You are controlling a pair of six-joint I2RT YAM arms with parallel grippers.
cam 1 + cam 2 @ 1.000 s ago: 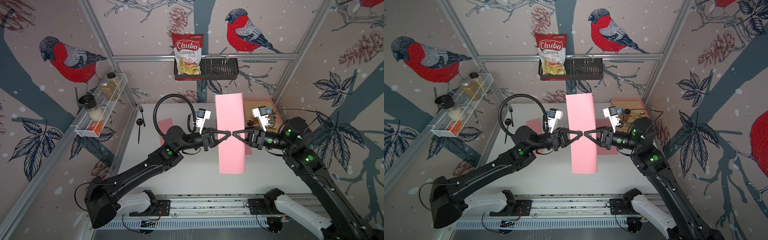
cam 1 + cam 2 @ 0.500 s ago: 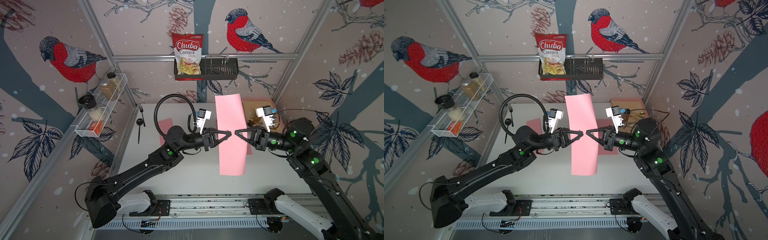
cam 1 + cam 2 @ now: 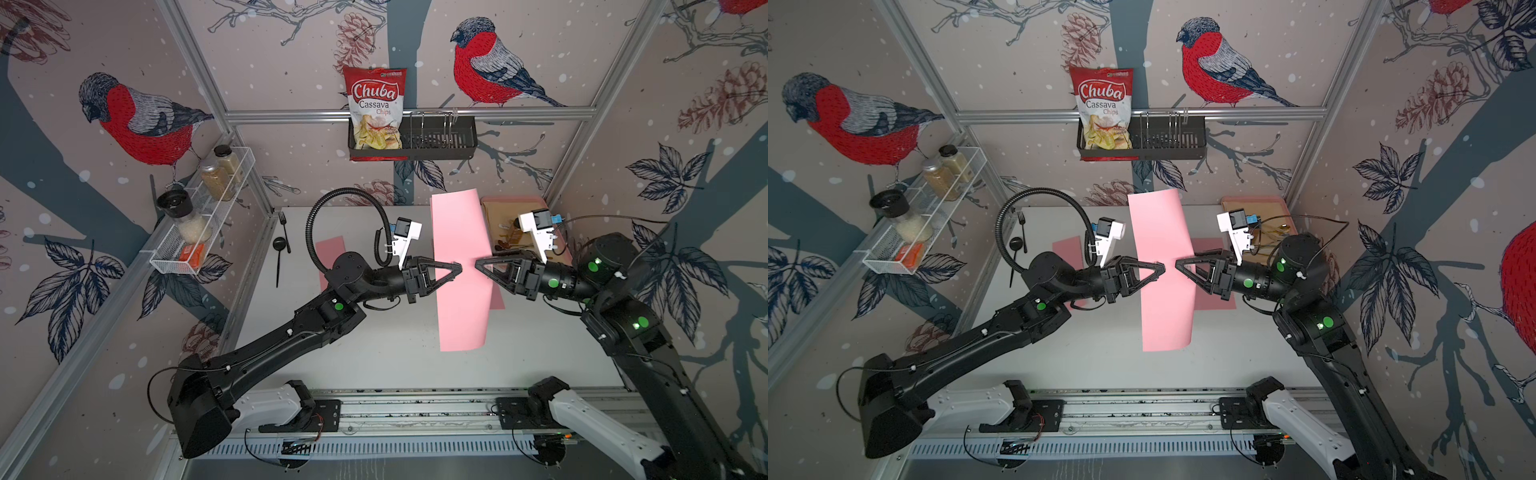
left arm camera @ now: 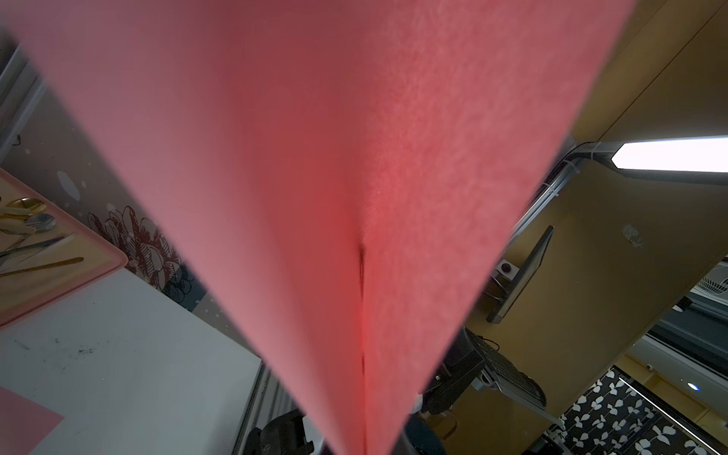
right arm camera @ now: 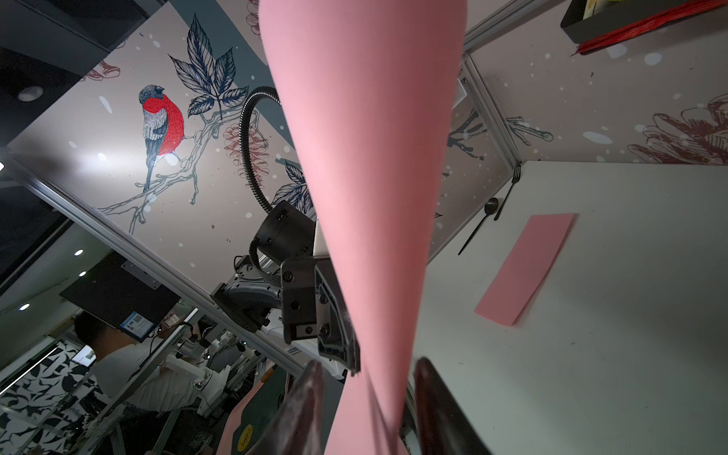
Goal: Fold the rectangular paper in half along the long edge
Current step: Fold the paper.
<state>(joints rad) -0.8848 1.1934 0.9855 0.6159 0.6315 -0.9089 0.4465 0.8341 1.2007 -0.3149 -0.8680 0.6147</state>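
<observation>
A long pink rectangular paper (image 3: 457,232) (image 3: 1163,232) hangs in the air above the white table (image 3: 374,353), bent into a lengthwise curl. My left gripper (image 3: 459,268) (image 3: 1163,266) is shut on its left long edge near the middle. In the left wrist view the paper (image 4: 315,157) fills the frame and hides the jaws. My right gripper (image 3: 478,264) (image 3: 1177,264) faces it from the right, open. In the right wrist view its dark fingers (image 5: 303,409) stand apart on either side of the paper (image 5: 370,197), not pressing it.
Two more pink sheets lie on the table, one at the left (image 3: 330,257) and one under the right gripper (image 3: 496,291). A tray with cutlery (image 3: 515,203) sits back right, a black fork and spoon (image 3: 282,245) back left. A chips bag (image 3: 376,108) hangs in a wall basket.
The right gripper has drawn back slightly to the right from the left gripper's tip, and its jaws now stand apart around the paper. The left gripper keeps its hold.
</observation>
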